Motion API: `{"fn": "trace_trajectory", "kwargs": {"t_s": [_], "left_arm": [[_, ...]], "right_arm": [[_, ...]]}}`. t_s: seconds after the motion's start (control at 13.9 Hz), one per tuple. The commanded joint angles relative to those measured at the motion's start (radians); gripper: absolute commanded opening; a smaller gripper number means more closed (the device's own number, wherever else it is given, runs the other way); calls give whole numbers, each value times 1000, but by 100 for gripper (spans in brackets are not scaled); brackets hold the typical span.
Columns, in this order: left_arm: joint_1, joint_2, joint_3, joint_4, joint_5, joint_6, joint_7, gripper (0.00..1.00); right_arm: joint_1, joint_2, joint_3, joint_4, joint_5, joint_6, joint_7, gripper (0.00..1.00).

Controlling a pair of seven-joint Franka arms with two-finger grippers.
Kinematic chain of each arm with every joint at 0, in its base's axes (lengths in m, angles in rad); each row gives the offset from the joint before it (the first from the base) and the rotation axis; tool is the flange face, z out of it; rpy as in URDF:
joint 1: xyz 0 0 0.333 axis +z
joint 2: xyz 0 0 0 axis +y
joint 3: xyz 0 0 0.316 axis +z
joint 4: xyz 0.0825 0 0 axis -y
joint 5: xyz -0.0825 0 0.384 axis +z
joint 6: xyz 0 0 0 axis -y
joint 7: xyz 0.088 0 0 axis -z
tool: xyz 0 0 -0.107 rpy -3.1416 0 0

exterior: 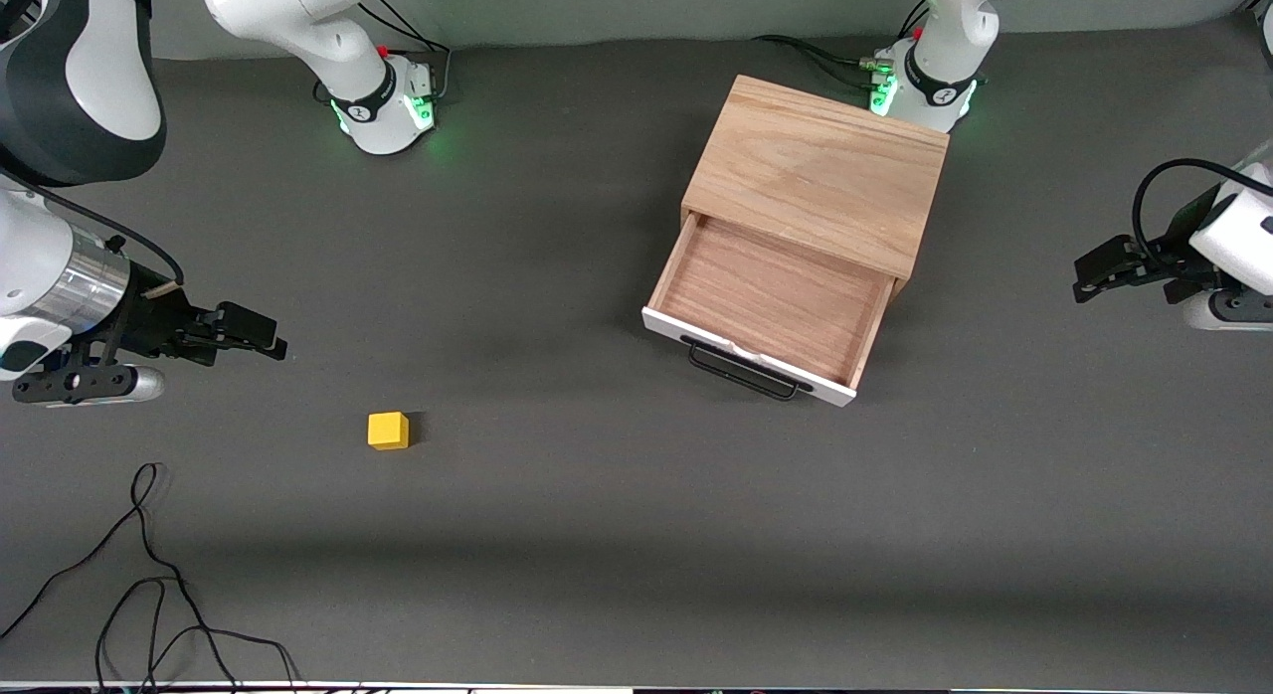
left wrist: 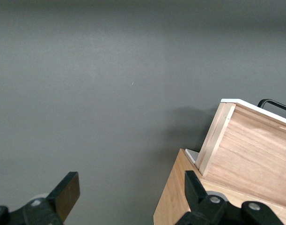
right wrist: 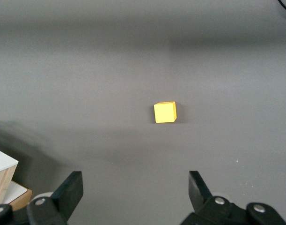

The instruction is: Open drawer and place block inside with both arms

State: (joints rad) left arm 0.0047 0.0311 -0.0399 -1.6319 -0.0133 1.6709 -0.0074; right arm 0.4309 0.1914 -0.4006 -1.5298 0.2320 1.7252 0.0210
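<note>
Drawer (exterior: 771, 301) stands pulled out of its cabinet (exterior: 820, 167), tray bare, so the opening looks done. Block (exterior: 388, 431) lies on the surface (exterior: 597, 535) toward my right arm's end, well apart from the drawer and nearer the front camera. My right tool (exterior: 264, 338) hangs wide and empty near the block, placed, I judge, to descend on it. My left tool (exterior: 1094, 274), also wide and empty, waits beside the cabinet.
</note>
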Motion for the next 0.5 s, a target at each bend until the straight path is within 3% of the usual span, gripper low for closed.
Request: {"fn": "trace_trajectory", "kwargs": {"t_s": [0.0, 0.43], "left_arm": [[6, -33, -9, -32, 9, 0, 17, 100], [5, -27, -9, -26, 15, -23, 15, 100]], "right_arm": [[0, 11, -4, 23, 18, -4, -9, 100], [0, 13, -4, 27, 17, 8, -12, 100]]}}
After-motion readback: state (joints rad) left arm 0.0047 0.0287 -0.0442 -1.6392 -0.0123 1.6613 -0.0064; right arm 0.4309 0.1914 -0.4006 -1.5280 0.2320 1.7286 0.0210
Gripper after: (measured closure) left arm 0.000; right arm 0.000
